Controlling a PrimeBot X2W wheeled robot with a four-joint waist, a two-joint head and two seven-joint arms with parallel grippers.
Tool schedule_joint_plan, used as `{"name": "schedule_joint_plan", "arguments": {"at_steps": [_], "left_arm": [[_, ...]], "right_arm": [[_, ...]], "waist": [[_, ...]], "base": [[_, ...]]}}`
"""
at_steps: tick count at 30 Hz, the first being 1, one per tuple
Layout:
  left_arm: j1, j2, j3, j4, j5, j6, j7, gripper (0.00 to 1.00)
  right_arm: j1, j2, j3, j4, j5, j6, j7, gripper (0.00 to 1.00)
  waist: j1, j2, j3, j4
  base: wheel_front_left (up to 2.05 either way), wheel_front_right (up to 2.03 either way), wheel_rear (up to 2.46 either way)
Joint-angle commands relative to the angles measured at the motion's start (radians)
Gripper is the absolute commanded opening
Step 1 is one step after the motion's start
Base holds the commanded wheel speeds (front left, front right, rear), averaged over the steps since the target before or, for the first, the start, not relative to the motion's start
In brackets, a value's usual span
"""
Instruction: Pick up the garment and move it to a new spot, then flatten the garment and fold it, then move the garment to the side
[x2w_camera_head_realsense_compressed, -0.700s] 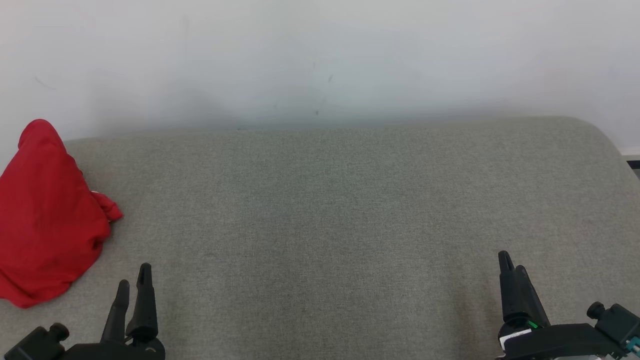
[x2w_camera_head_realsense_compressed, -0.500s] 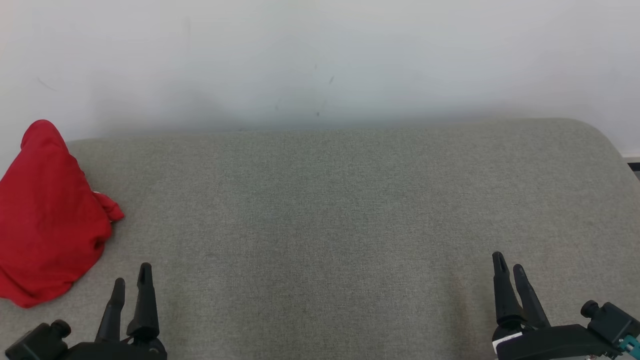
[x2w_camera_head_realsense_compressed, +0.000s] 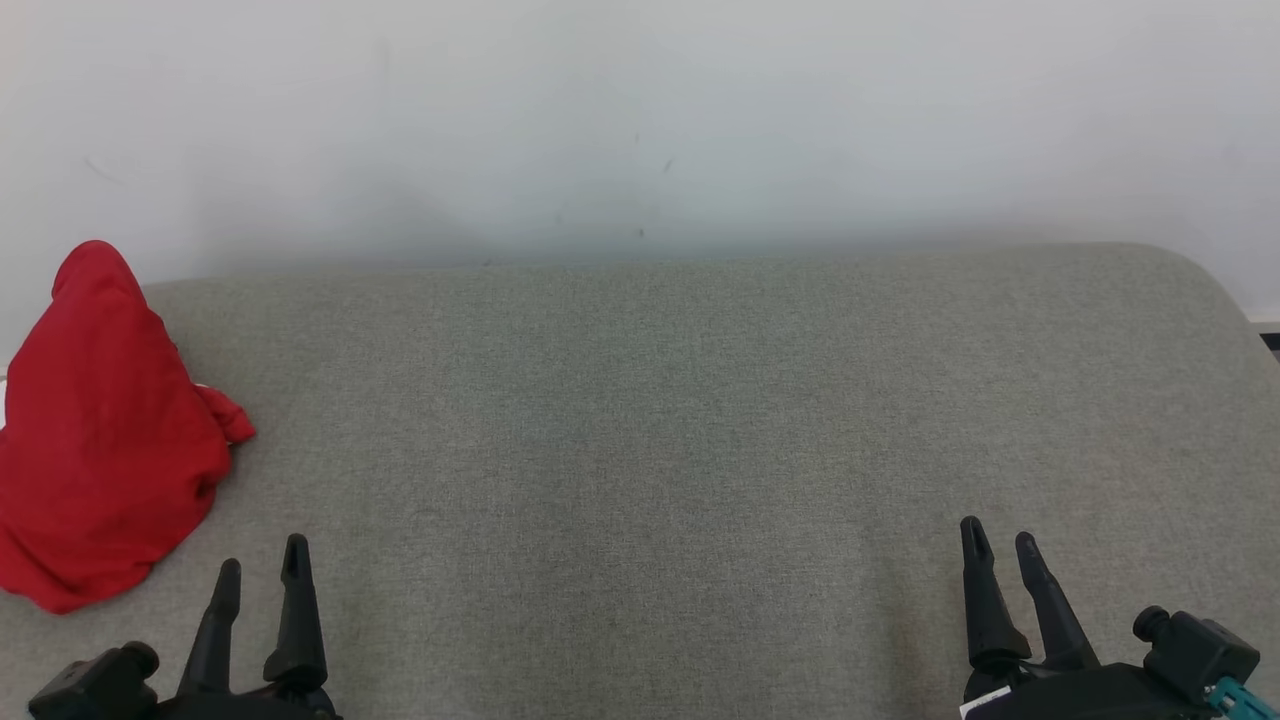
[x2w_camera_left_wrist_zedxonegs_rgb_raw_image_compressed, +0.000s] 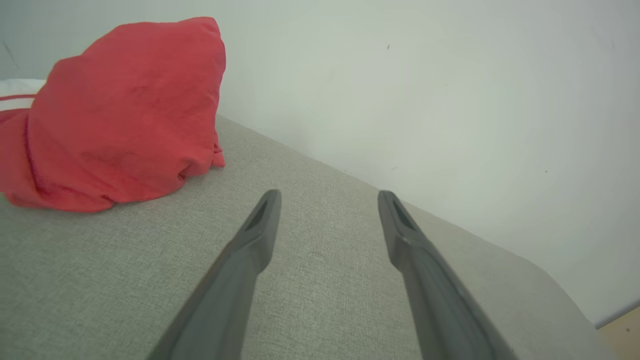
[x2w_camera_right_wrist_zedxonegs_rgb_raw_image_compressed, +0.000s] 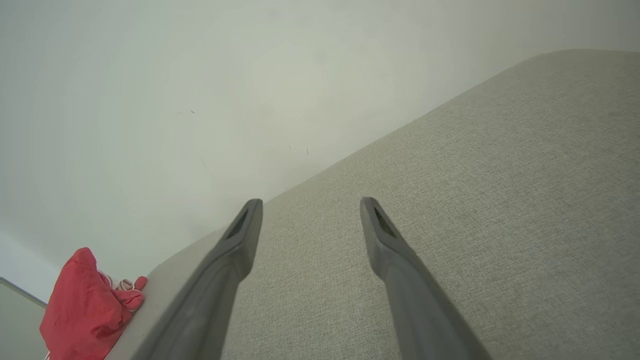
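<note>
Lying in a crumpled heap, the red garment (x2w_camera_head_realsense_compressed: 105, 430) was found at the left end of the grey fabric-covered surface (x2w_camera_head_realsense_compressed: 640, 420), bunched up into a peak at its far side and spread lower toward the near edge. A small twisted fold was seen sticking out on its right side. In the left wrist view the garment (x2w_camera_left_wrist_zedxonegs_rgb_raw_image_compressed: 120, 115) was shown as an upright mound resting on the surface (x2w_camera_left_wrist_zedxonegs_rgb_raw_image_compressed: 320, 300), with a strip of pale cloth visible just behind it; what that strip belonged to could not be told. In the right wrist view the garment (x2w_camera_right_wrist_zedxonegs_rgb_raw_image_compressed: 85, 305) was seen small and distant, at the far end of the surface (x2w_camera_right_wrist_zedxonegs_rgb_raw_image_compressed: 500, 200).

The left tool (x2w_camera_head_realsense_compressed: 262, 555) was held well above the surface at the near edge, close to the garment but not touching it, its two dark fingers spread apart and nothing gripped between them. The same gap was confirmed from its own wrist camera (x2w_camera_left_wrist_zedxonegs_rgb_raw_image_compressed: 328, 195), with only bare fabric seen between the fingers. The right tool (x2w_camera_head_realsense_compressed: 997, 532) was held well apart from the garment, near the opposite end, likewise spread wide and empty (x2w_camera_right_wrist_zedxonegs_rgb_raw_image_compressed: 310, 201). Behind the surface a plain white wall (x2w_camera_head_realsense_compressed: 640, 120) was seen, marked by a few faint specks.
</note>
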Motion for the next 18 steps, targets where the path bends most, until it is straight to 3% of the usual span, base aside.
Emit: {"name": "schedule_joint_plan", "arguments": {"at_steps": [1,18], "left_arm": [[0.003,0.011,-0.001,-0.017,0.032,0.004,-0.012,1.00],[0.023,0.021,-0.008,-0.042,0.196,0.024,-0.055,1.00]], "right_arm": [[-0.001,-0.003,0.005,-0.012,-0.032,-0.001,-0.011,1.00],[0.016,-0.004,0.021,-0.018,-0.199,-0.001,-0.054,1.00]], "waist": [[0.0000,0.0000,0.000,0.001],[0.0000,0.0000,-0.006,0.010]], "base": [[0.00,0.00,0.00],[0.00,0.00,0.00]]}}
